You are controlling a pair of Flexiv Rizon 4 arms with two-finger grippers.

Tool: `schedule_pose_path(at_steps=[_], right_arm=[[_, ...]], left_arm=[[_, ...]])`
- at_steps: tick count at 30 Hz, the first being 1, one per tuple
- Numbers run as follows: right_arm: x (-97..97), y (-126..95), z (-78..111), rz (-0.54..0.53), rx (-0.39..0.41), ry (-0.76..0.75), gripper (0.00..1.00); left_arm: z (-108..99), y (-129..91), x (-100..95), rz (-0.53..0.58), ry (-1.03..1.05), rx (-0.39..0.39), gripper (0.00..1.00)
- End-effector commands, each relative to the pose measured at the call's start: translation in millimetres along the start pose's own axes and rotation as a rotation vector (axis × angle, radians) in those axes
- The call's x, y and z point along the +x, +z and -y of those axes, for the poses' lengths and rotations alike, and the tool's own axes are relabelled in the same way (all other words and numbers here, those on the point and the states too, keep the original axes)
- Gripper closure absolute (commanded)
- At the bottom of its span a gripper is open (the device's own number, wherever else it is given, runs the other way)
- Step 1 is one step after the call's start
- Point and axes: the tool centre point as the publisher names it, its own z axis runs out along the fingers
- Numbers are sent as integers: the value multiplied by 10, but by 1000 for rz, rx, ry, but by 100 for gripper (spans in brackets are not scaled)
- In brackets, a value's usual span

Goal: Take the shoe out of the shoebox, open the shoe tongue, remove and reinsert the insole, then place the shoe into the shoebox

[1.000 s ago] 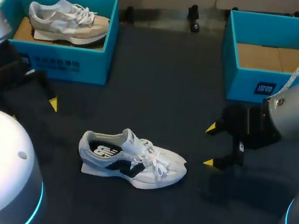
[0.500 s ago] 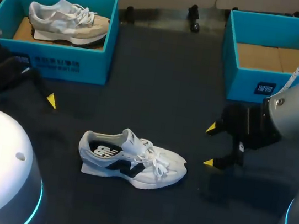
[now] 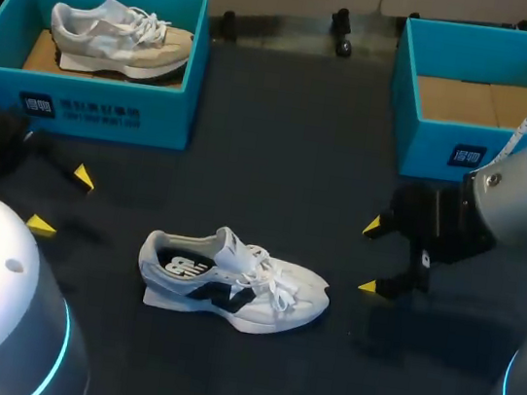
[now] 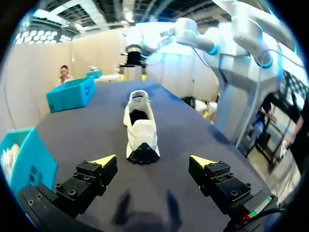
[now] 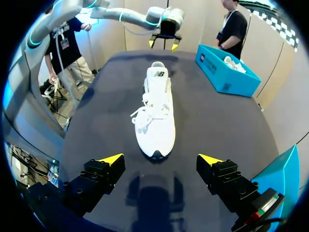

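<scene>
Dark fabric covers the table [image 3: 278,160], on which two open-topped boxes and one loose shoe are laid out. Near its middle, closer to the robot than either box, a white lace-up sneaker with a dark side mark [image 3: 232,282] is set upright on its sole, outside both boxes. Its heel is turned towards the left arm's side and its toe towards the right arm's. The insole can be seen through the opening, and the laces lie loose over the tongue.

At the far left a teal cardboard shoebox [image 3: 98,115] is placed, and a grey and beige sneaker [image 3: 119,35] is seated inside it on its sole. At the far right a second teal cardboard shoebox [image 3: 448,145] is placed, with its brown cardboard floor exposed.

The left gripper [image 3: 62,199] is held low beyond the heel end, apart from the white sneaker. Its yellow-tipped fingers are spread wide and nothing is gripped. The right gripper [image 3: 370,257] is held beyond the toe end, likewise clear of the shoe, with its fingers parted wide and nothing between them. In each wrist view the white sneaker is seen lying ahead of the spread fingers, lengthwise, untouched.
</scene>
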Motion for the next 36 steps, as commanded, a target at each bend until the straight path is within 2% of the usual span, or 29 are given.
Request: schedule_pose_path(at_steps=[1, 6, 17, 33, 36], right_arm=[[16, -4, 6, 3, -1, -1, 0], [16, -4, 6, 3, -1, -1, 0], [16, -4, 6, 3, -1, -1, 0], [16, -4, 6, 3, -1, -1, 0], [16, -4, 6, 3, -1, -1, 0]], left_arm=[[-148, 110, 48, 56, -49, 98, 0], [-258, 174, 40, 82, -71, 113, 0], [-424, 268, -48, 248, -43, 162, 0], [-458, 302, -49, 245, -51, 149, 0], [-435, 344, 11, 270, -66, 133, 0]])
